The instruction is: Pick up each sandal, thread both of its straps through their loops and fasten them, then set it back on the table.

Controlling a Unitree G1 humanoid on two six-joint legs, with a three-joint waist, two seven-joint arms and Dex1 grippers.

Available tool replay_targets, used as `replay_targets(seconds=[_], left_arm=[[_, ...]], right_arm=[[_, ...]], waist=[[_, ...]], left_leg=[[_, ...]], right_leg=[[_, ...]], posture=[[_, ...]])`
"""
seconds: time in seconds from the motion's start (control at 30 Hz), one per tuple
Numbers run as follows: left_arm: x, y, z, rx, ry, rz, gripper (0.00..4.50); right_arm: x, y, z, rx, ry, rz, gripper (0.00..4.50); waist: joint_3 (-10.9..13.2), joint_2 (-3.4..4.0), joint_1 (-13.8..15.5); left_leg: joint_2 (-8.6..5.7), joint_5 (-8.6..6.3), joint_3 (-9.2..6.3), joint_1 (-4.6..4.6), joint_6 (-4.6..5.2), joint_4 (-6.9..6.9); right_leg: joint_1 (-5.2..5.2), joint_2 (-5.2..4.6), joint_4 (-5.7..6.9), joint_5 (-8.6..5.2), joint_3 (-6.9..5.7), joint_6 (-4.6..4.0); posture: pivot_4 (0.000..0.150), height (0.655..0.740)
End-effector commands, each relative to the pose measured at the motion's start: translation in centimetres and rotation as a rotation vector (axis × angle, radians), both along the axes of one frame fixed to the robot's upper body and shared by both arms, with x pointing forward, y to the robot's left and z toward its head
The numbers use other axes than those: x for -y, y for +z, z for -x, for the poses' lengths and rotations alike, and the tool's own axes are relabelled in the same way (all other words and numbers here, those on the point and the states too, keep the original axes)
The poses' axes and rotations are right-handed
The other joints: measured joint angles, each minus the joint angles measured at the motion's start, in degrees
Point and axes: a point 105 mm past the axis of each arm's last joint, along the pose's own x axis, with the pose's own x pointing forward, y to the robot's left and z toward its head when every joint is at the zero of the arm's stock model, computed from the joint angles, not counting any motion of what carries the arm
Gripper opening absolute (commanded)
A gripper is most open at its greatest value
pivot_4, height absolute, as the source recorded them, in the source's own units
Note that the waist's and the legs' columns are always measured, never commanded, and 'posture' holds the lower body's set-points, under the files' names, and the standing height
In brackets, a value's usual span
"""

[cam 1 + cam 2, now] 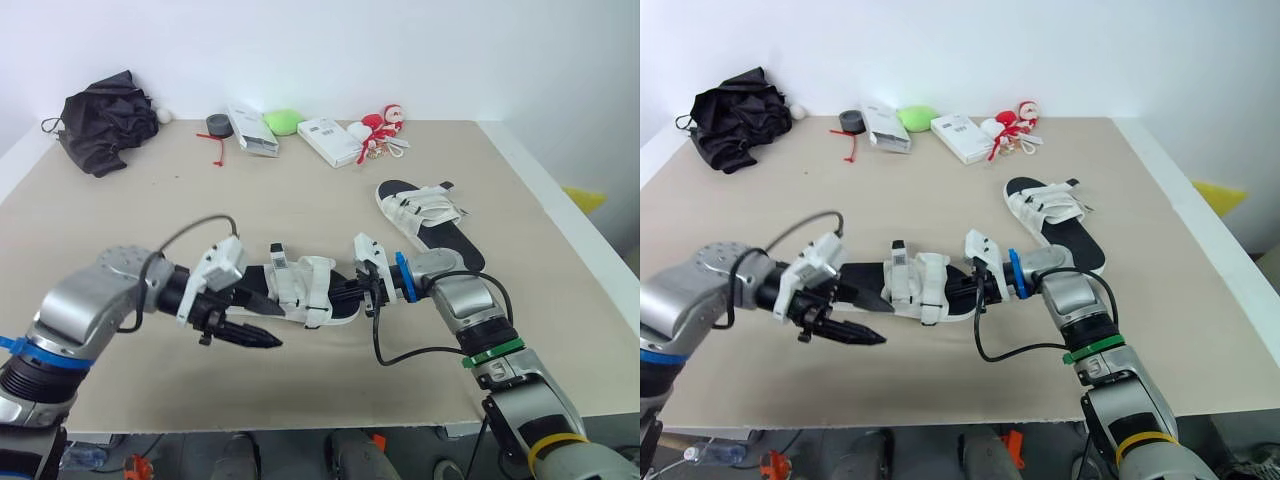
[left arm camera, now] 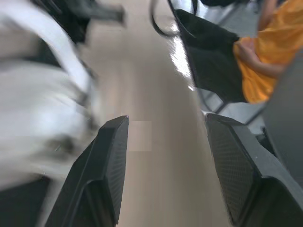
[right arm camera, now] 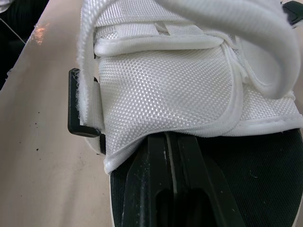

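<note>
- The desk (image 1: 300,190): two sandals lie on it. The one I am working sits near the front edge at centre, between my arms. The other is well apart, to the right and farther back.
- The near sandal (image 1: 300,288): black footbed, white straps bunched across it. I cannot tell whether it rests on the desk or is lifted a little. Nothing grips its sole, so I judge that a pull on a strap could drag or spin it towards the near edge.
- The far sandal (image 1: 425,212): no tool touches it.
- The left tool (image 1: 250,335): released, fingers apart with nothing between them, just near and left of the near sandal. Closing here would catch air or shove the shoe.
- The right tool (image 3: 168,142): clenched, tips tucked under the edge of the white strap (image 3: 165,80). I cannot see whether webbing is pinched. If not, the strap may slip free when drawn.
- The black loop (image 3: 78,120): small, at the sandal's side, partly covered by the strap's edge. A folded strap end could snag there.
</note>
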Motion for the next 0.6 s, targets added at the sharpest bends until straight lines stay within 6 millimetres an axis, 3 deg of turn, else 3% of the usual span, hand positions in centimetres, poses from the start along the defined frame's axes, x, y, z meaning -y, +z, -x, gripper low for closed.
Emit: replay_targets(seconds=[0.03, 0.27, 0.6], left_arm=[[-0.3, -2.2, -1.4, 0.117, 0.172, 0.020, 2.63], [2.3, -2.9, -2.4, 0.225, 0.266, 0.107, 2.63], [4.1, -3.6, -1.6, 0.029, 0.260, 0.186, 2.63]], right_arm=[[0.9, -3.7, 0.5, -0.111, -0.055, 0.099, 0.00], [0.9, -3.7, 0.5, -0.111, -0.057, 0.101, 0.00], [0.9, -3.6, 0.5, -0.109, -0.055, 0.102, 0.00]], waist=[[-0.02, 0.13, 0.00], [0.00, -0.08, 0.23], [-0.01, -0.09, 0.39]], left_leg=[[-0.04, 0.00, 0.10, 0.07, 0.00, 0.00], [-0.01, 0.00, 0.21, 0.00, 0.00, 0.01], [-0.03, 0.00, 0.31, 0.00, 0.01, 0.06]], right_leg=[[0.05, -0.07, 0.01, -0.01, 0.06, 0.01], [-0.06, -0.07, 0.00, 0.01, 0.12, -0.02], [-0.07, -0.06, -0.02, 0.11, 0.19, 0.13]], posture=[[0.150, 0.7380], [0.150, 0.7380], [0.150, 0.7380]])
